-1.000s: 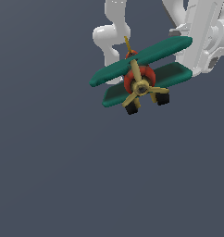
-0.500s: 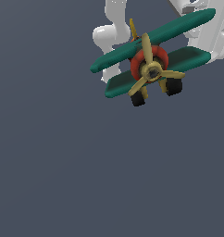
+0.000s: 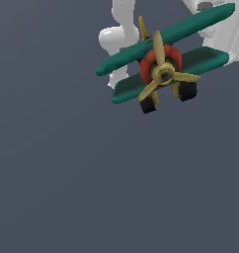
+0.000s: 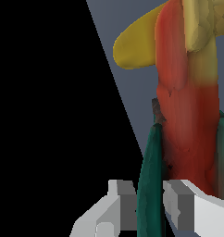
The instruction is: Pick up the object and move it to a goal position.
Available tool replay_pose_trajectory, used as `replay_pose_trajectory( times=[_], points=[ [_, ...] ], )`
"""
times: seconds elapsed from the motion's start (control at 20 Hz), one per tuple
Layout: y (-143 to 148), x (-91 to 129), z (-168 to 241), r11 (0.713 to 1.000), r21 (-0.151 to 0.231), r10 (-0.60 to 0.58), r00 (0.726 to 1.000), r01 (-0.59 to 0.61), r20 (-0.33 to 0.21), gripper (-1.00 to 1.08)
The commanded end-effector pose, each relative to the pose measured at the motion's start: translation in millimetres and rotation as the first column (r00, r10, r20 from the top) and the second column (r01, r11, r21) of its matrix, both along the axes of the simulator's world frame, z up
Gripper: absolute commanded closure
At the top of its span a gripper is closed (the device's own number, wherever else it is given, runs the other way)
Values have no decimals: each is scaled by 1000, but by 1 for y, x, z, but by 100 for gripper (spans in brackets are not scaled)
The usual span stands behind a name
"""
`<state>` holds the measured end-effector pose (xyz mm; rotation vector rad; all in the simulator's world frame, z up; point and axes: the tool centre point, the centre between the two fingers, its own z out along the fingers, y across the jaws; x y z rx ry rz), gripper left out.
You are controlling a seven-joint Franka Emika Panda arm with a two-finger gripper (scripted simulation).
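Gripping the biplane (image 4: 188, 115), both jaws clamp one green wing (image 4: 148, 185).

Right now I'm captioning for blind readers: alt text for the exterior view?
A small toy biplane with dark green wings hangs tilted in the air, tan propeller facing the camera, a white robot arm behind it, above a plain grey floor.

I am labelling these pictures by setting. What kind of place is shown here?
Probably a bare simulated scene, not a real room. A toy biplane is seen against a plain, featureless grey background, with smooth white robot arm links behind it. In the wrist view, the end effector grips a green wing.
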<state>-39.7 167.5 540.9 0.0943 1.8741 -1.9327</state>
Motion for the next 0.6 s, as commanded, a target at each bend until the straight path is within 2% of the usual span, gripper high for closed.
replay_pose_trajectory(
  times=[0.0,0.55],
  points=[
    [-2,4,11,1000,1,-1,1000,1,6,108],
    [-4,20,36,1000,0,-1,1000,1,6,108]
  ],
)
